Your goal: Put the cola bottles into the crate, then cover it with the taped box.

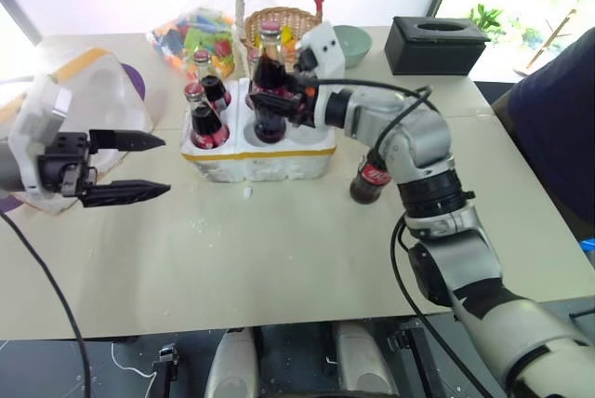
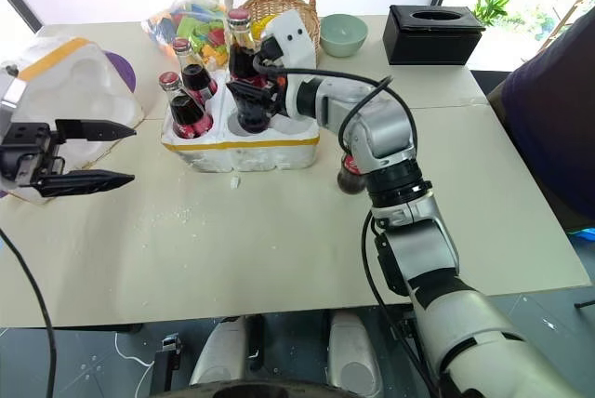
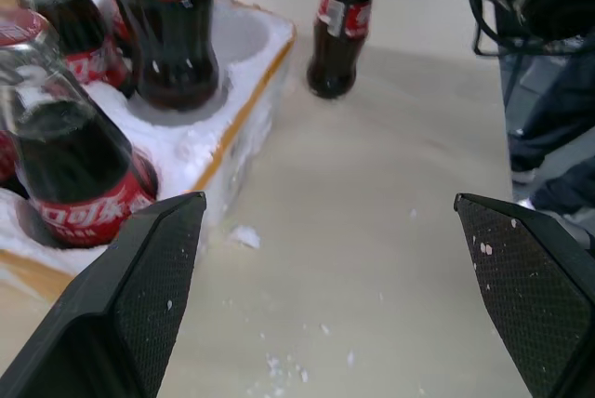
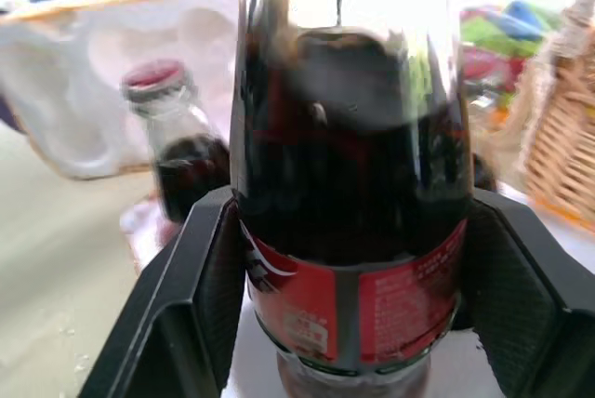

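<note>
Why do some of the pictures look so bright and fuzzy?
In the left eye view, daylight from the windows washes out the far side of the table. In the right wrist view, the bottle held in the right pincer sits very close and looks soft, with white glare on its neck. In the left wrist view, the nearest bottle is smeared, while the left pincer looks crisp.

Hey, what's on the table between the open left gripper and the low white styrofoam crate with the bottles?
Mostly bare tan tabletop separates the left gripper from the crate; the left wrist view shows white styrofoam crumbs there.
</note>
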Tool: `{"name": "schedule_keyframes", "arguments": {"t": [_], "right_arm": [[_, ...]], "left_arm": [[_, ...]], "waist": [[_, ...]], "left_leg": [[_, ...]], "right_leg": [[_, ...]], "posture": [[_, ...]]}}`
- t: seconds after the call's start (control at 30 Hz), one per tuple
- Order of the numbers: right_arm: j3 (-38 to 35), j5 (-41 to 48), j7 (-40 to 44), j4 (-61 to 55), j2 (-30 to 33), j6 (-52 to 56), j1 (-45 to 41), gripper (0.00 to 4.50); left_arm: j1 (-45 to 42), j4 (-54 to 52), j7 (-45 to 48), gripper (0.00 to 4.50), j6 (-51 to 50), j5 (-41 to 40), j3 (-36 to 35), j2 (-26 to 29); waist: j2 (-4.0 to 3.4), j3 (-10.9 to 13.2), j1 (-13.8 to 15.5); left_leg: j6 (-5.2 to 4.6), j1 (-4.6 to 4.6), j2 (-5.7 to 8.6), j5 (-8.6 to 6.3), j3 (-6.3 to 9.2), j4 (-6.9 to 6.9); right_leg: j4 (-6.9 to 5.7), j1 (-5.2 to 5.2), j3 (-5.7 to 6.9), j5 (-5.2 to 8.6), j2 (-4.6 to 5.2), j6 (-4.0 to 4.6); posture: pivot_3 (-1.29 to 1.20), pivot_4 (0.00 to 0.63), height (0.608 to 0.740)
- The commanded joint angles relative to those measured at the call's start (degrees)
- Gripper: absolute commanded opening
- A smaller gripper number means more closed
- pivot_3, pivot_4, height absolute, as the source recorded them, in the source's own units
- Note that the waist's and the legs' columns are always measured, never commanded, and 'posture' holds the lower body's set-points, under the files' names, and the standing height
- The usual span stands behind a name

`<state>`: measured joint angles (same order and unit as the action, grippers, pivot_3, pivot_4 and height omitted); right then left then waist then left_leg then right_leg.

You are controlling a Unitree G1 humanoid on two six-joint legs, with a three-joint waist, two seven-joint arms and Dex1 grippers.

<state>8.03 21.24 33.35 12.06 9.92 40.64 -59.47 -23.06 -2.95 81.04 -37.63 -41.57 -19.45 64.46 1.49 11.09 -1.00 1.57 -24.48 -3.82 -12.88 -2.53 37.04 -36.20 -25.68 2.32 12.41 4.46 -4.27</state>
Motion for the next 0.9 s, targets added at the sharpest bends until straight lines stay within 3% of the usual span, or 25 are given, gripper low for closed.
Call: {"name": "schedule_keyframes", "arguments": {"t": [0.03,0.4,0.53,0.9], "right_arm": [[0.90,-0.61,1.11,-1.04,-1.78,-2.59,2.31,2.86],[3.06,-7.20,0.86,4.54,-2.81,-6.13,2.32,2.86],[2.91,-8.30,1.05,5.91,-3.00,-7.49,1.86,4.44],[0.12,-5.57,2.04,-2.05,-2.30,-1.28,2.17,4.44]], "left_arm": [[-2.10,0.32,-1.51,4.50,0.86,-0.44,-1.43,-0.05],[-4.76,1.60,-2.79,4.50,1.80,-0.15,-0.09,-1.20],[-5.37,2.06,-2.62,4.50,2.01,0.02,0.26,-1.38],[-7.19,3.57,-2.13,4.50,3.25,1.02,1.61,-2.58]], "waist": [[0.01,-0.01,-0.01],[0.14,-0.09,-0.11],[0.07,-0.04,0.00],[0.06,-0.04,-0.03]], "left_leg": [[0.00,0.05,0.00,0.00,0.00,0.00],[0.01,0.27,0.00,0.00,0.00,0.07],[0.01,0.05,0.00,0.01,0.00,0.07],[0.01,0.06,0.00,0.01,0.00,0.02]], "right_leg": [[0.00,0.05,0.00,0.00,0.00,0.00],[0.04,0.28,0.00,0.01,0.02,0.02],[0.04,0.10,0.00,0.00,0.02,0.01],[0.02,0.07,0.00,0.00,0.00,0.00]], "posture": [[0.00,0.150,0.740],[0.00,0.150,0.740],[0.00,0.150,0.740],[0.00,0.150,0.740]]}}
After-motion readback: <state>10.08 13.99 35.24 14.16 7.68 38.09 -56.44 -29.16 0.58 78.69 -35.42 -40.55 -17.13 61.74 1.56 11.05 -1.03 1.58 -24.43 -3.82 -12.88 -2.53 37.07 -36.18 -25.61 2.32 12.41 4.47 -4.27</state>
